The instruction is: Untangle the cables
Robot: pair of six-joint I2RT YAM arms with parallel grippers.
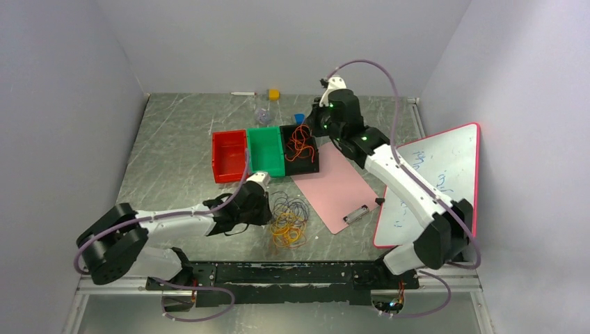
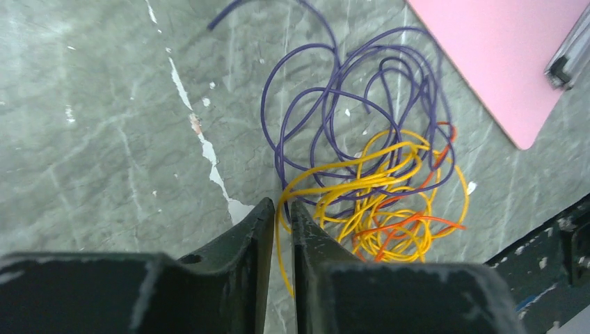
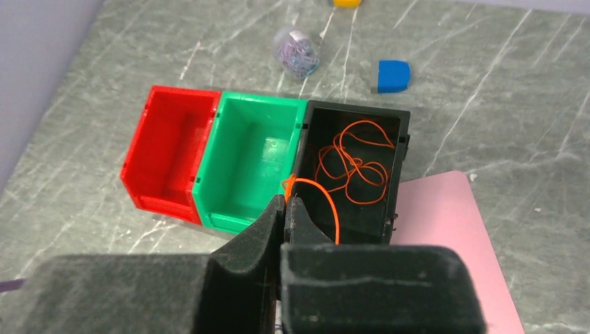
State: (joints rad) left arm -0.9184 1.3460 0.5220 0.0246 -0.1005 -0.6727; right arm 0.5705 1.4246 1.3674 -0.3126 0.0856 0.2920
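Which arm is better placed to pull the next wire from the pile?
Left: the left gripper straddles a yellow cable at the edge of the tangle. The right gripper is at the black bin, shut on an orange cable.

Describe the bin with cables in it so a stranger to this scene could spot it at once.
On the grey table, find the row of three open bins side by side. Take the one at the right end, beside the pink clipboard. It is the black bin, the only one holding orange cables; the red bin and green bin are empty.
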